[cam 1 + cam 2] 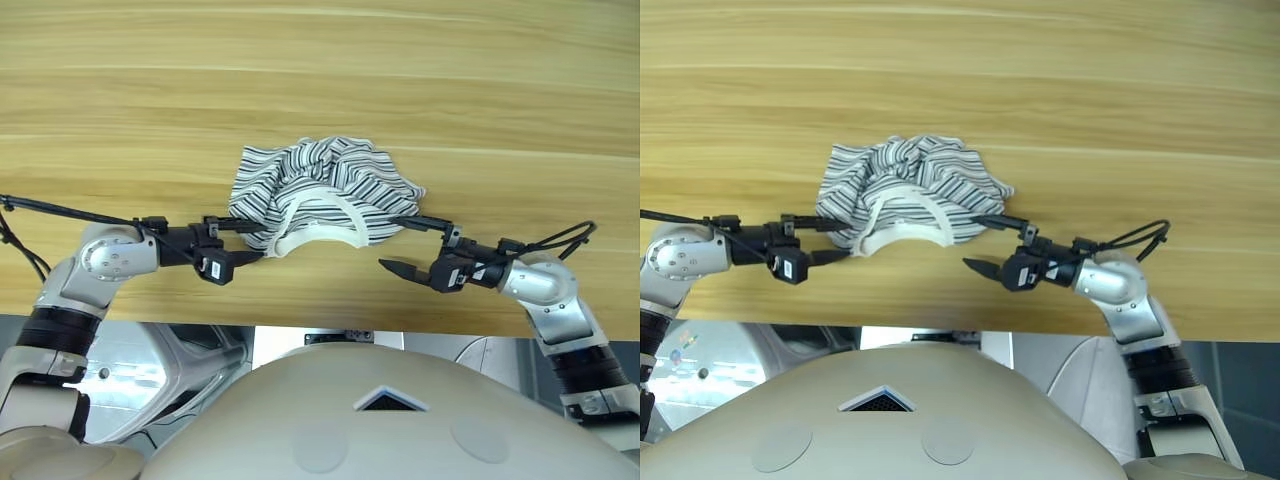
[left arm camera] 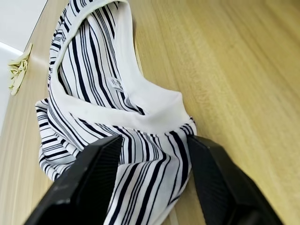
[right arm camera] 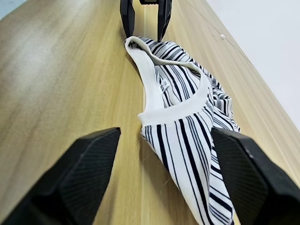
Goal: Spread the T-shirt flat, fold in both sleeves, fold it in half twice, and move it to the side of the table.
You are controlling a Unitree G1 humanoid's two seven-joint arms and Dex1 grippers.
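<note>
Jaws wide on both sides, that's the picture. My left jaws stand open at the left end of the T-shirt (image 1: 320,185), and my two left fingers (image 2: 89,183) sit either side of a striped fold. Cloth lies in the gap between them, but nothing is pinched.

Over to my right jaws, and they are spread wide as well. My right fingers (image 3: 75,183) straddle the opposite end of the garment. The upper one is right at the shirt's edge, while the lower one hangs apart from it over bare wood, closer to the near edge.

The T-shirt itself is a crumpled heap, black and white stripes, bunched up and not spread at all. It sits on the wooden tabletop (image 1: 450,80) close to the near edge, about midway along it and well away from the far edge. Its white collar (image 1: 315,225) loops open on the side toward the near edge, with a small label showing inside it. From my right wrist I look straight along the shirt to my left fingers at its other end.
</note>
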